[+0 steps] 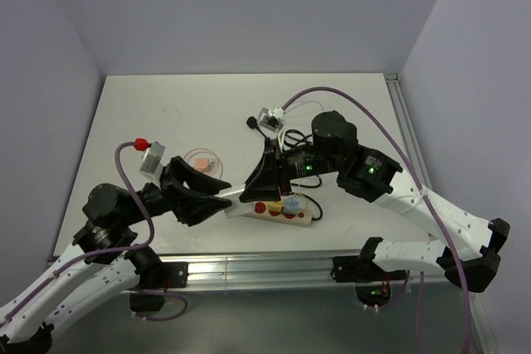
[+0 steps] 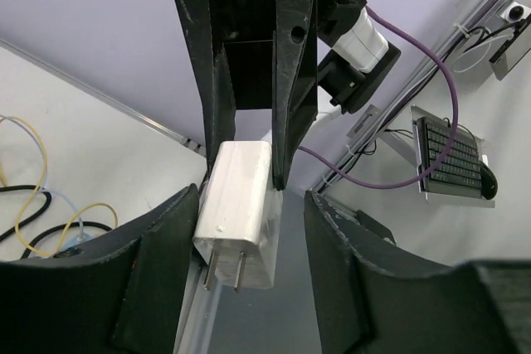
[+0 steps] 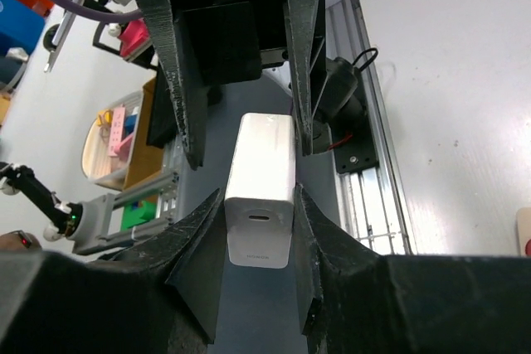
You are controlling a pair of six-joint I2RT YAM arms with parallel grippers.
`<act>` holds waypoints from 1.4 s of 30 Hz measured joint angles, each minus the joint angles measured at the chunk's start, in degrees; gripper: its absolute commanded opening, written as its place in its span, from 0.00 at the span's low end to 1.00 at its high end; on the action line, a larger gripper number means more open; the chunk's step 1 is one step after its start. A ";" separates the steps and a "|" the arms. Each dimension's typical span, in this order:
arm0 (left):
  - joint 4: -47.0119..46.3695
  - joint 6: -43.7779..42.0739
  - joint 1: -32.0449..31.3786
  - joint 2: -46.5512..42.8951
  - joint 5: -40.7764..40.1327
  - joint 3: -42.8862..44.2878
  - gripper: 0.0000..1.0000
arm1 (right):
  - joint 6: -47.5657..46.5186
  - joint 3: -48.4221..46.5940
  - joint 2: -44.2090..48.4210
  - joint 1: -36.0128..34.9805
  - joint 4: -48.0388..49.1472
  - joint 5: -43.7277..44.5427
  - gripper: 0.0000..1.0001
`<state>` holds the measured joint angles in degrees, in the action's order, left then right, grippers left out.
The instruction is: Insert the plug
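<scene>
A white charger plug [image 3: 261, 196] with two metal prongs [image 2: 224, 271] is clamped between my right gripper's [image 3: 260, 205] fingers, its USB port end facing the right wrist camera. In the left wrist view the right gripper's black fingers [image 2: 286, 64] hold the plug [image 2: 241, 205] from above. My left gripper [image 2: 251, 205] is open, with the prong end between its fingers, nearer the left one. In the top view both grippers, left [image 1: 226, 192] and right [image 1: 253, 188], meet just above the left end of the white power strip [image 1: 303, 215], which has red sockets, with a yellow and a blue plug in them.
A small clear round dish [image 1: 203, 161] lies behind the left gripper. A black plug [image 1: 267, 120] with a black cable [image 1: 292, 137] lies behind the right arm. An aluminium rail [image 1: 249, 271] runs along the table's near edge.
</scene>
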<state>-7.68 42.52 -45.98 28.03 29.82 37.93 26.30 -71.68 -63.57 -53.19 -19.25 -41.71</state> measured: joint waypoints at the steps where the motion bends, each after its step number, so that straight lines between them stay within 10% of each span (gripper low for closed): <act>1: 0.35 -0.17 -0.02 -0.63 -0.72 -0.04 0.58 | 0.50 0.00 0.15 -0.24 0.28 -0.07 0.00; 11: 0.20 -0.26 -0.02 3.72 0.24 -0.04 0.57 | 3.39 0.02 0.31 -0.17 1.05 0.70 0.00; 14: -0.96 0.50 -0.07 4.04 1.22 -0.09 0.01 | 3.43 0.02 0.31 -0.15 0.85 1.25 0.00; 18: -3.17 3.30 -0.11 3.72 2.71 -0.63 0.00 | 0.92 -0.09 0.52 -0.33 1.33 0.70 0.99; 42: -22.12 42.51 8.28 7.10 15.93 -7.15 0.00 | -26.62 3.58 10.97 -10.08 -0.63 8.11 0.91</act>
<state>-29.80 85.03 -37.69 35.14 45.76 30.79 -0.32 -68.10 -52.60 -63.26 -19.88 -33.61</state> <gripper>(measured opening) 0.368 0.895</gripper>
